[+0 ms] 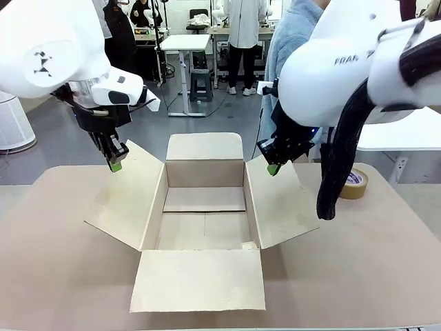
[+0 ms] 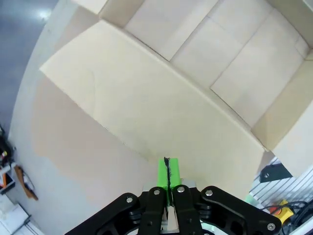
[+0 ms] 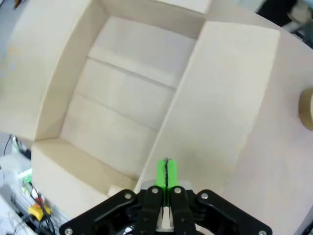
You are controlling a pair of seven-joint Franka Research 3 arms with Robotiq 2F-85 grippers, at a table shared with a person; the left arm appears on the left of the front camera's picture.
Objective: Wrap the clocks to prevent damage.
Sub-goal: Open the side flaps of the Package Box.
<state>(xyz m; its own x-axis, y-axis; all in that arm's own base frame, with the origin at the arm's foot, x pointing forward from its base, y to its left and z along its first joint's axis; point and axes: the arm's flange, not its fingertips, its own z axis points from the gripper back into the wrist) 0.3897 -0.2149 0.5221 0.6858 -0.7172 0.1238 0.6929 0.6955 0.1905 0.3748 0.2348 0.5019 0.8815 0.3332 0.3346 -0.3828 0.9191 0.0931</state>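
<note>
An open cardboard box (image 1: 204,207) sits mid-table with all its flaps folded outward and nothing visible inside it. The clocks are out of view. My left gripper (image 1: 115,164) hangs shut above the box's left flap (image 2: 146,112), green pads pressed together and holding nothing. My right gripper (image 1: 273,167) hovers shut over the right flap (image 3: 225,93), also with nothing between its pads. The left gripper (image 2: 168,172) and the right gripper (image 3: 166,172) look down on the bare box floor and flaps in their wrist views.
A brown tape roll (image 1: 355,183) lies on the table at the right, also at the edge of the right wrist view (image 3: 307,107). A person in a light blue top (image 1: 289,41) stands at the far side. The table top (image 1: 55,241) is brown.
</note>
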